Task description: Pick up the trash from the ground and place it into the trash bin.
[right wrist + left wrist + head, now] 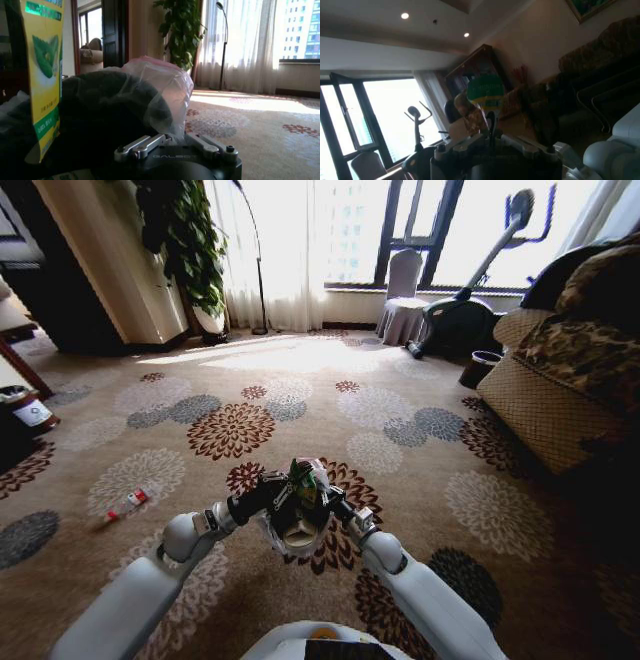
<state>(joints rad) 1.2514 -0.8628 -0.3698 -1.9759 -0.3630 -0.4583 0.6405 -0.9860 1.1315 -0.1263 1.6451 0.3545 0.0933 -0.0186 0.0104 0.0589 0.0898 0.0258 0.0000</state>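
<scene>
My two arms meet in front of me over the carpet. The left gripper [288, 492] is shut on a green and yellow wrapper [303, 478], which stands upright between its fingers [490, 122]. The wrapper [485, 92] hangs just above the mouth of the trash bin [298, 530], a small dark bin lined with a whitish plastic bag. My right gripper [328, 508] is shut on the bin's bagged rim [160, 86] and holds it off the floor. In the right wrist view the wrapper [44, 71] stands beside the bin. A red-capped clear bottle [124, 505] lies on the carpet to my left.
A larger dark bin with a white label [27, 412] stands at the far left. A patterned sofa [560, 380] fills the right side, with a small dark basket [480, 368] by it. An exercise bike [470, 300], a covered chair [403, 295] and a plant [190, 240] line the back.
</scene>
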